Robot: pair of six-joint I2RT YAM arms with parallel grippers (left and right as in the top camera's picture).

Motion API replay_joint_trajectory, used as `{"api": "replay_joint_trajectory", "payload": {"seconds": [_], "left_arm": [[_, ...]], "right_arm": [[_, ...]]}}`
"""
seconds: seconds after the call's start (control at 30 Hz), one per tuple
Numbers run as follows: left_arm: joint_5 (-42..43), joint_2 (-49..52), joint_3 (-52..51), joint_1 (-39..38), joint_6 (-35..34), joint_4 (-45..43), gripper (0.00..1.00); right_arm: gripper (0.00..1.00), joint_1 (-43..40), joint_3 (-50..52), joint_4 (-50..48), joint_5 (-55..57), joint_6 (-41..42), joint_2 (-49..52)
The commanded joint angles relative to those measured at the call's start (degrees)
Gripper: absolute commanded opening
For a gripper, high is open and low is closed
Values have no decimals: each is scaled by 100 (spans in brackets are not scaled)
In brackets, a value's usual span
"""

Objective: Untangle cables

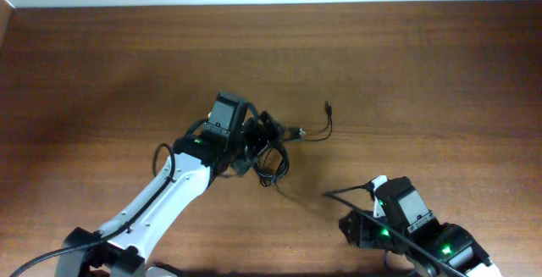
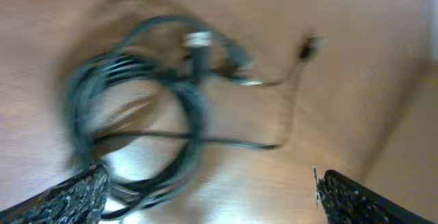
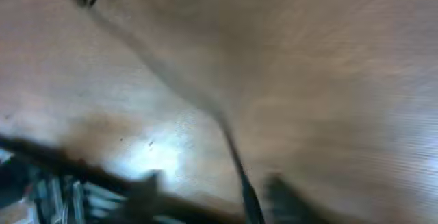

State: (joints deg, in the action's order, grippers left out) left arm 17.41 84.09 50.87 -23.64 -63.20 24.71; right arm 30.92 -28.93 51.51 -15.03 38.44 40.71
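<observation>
The cables lie as a loose black coil at the table's middle, with one strand running out to a small plug. My left gripper hovers over the coil's upper left. In the left wrist view the coil and the plug are blurred, and the left gripper stands wide open, with coil loops beside its left finger. One strand reaches toward my right gripper. In the blurred right wrist view that strand passes between the parted fingers of the right gripper.
The brown wooden table runs back to a pale wall edge along the top. The left arm crosses from the bottom left. The right arm's body fills the bottom right corner.
</observation>
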Motion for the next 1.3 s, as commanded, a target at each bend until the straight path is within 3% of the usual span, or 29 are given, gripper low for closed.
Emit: {"api": "replay_joint_trajectory", "payload": {"seconds": [0.0, 0.07, 0.1, 0.17, 0.2, 0.23, 0.27, 0.3, 0.33, 0.4, 0.5, 0.57, 0.63, 0.77, 0.8, 0.9, 1.0, 1.13, 1.27], "left_arm": [[-817, -44, -22, 17, 245, 647, 99], [-822, -44, -22, 2, 245, 861, 100], [-772, -44, -22, -46, 275, 944, 95], [-968, -44, -22, -402, 1668, 859, 91], [-1327, -44, -22, -592, 2103, 903, 99], [-1917, -44, -22, -693, 2105, 922, 99], [-1982, -44, -22, -741, 2109, 1123, 98], [-1729, -44, -22, -796, 2450, 1091, 59], [-1777, -44, -22, -903, 3174, 1025, 48], [-1829, -44, -22, -1032, 4024, 828, 42], [-1895, -44, -61, -1202, 4662, 645, 42], [-1893, -44, -216, -1211, 4662, 420, 26], [-1869, -44, -501, -1233, 4662, 136, 27], [-1867, -44, -605, -1576, 4662, -63, 40], [-1871, -42, -605, -1650, 4662, -68, 40], [-2015, 251, -605, -1681, 4638, -323, 24], [-2028, 275, -605, -1681, 4572, -584, 34], [-2087, 452, -605, -1681, 4568, -562, 25], [-1954, 444, -605, -1681, 4286, -575, 30]], "right_arm": [[94, 20, -28, -295, 778, 299, -33], [99, 20, -28, -804, 804, 299, -22], [99, 20, -28, -1078, 804, 299, 7], [99, 20, -26, -1502, 822, 354, 197], [99, 20, -26, -1513, 824, 503, 361], [99, 20, -26, -1513, 824, 516, 505], [99, 20, -26, -1513, 824, 579, 706], [99, 20, -26, -1519, 852, 785, 911], [99, 20, -26, -1517, 916, 911, 1040], [99, 17, -26, -1541, 955, 925, 1215], [99, 17, -26, -1526, 942, 925, 1182], [99, 17, -28, -1458, 929, 922, 1167], [99, 17, -28, -1386, 929, 922, 1167], [99, 17, -28, -1388, 931, 922, 1167], [99, 17, -28, -1386, 929, 922, 1167], [99, 20, -28, -1379, 929, 922, 1167], [99, 20, -28, -1381, 931, 922, 1167], [99, 20, -28, -1379, 929, 920, 1167], [99, 20, -26, -1379, 931, 922, 1169]]}}
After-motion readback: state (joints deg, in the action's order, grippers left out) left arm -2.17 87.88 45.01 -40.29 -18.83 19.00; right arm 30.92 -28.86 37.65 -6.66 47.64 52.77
